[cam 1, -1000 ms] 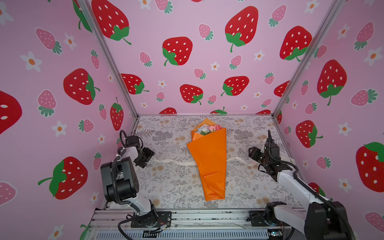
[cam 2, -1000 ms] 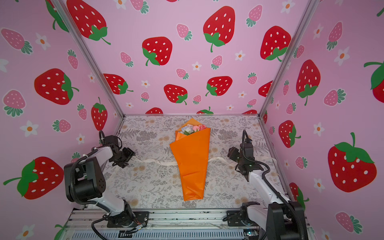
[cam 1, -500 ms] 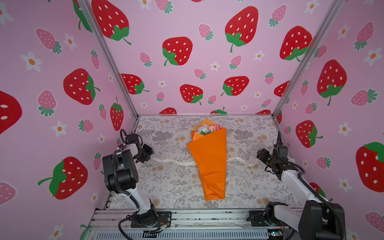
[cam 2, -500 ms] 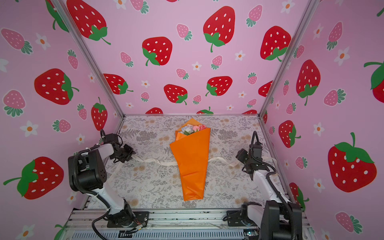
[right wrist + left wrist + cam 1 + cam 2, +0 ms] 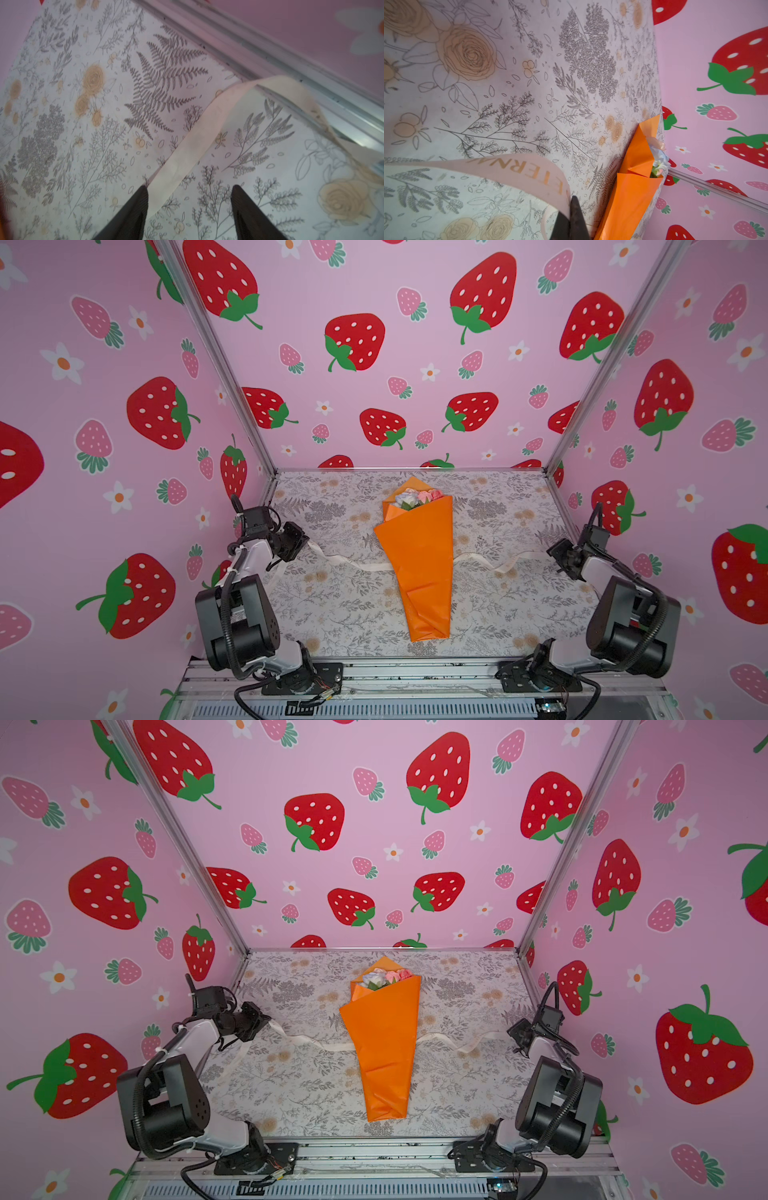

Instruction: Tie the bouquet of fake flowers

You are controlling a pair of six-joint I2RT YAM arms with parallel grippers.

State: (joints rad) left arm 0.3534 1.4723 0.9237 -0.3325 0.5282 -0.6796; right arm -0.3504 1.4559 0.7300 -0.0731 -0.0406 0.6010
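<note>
Clamping ribbon (image 5: 353,562) at nine o'clock in left gripper (image 5: 569,216); holding right gripper (image 5: 189,188) agape around it at three o'clock; leaving bouquet (image 5: 419,556) untied, knot pending.

Gold letters "ETERNA" run along the cream ribbon (image 5: 508,167)

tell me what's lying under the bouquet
A cream ribbon passes beneath the bouquet, emerging on both sides. Its middle stretch is hidden by the orange paper.
</note>
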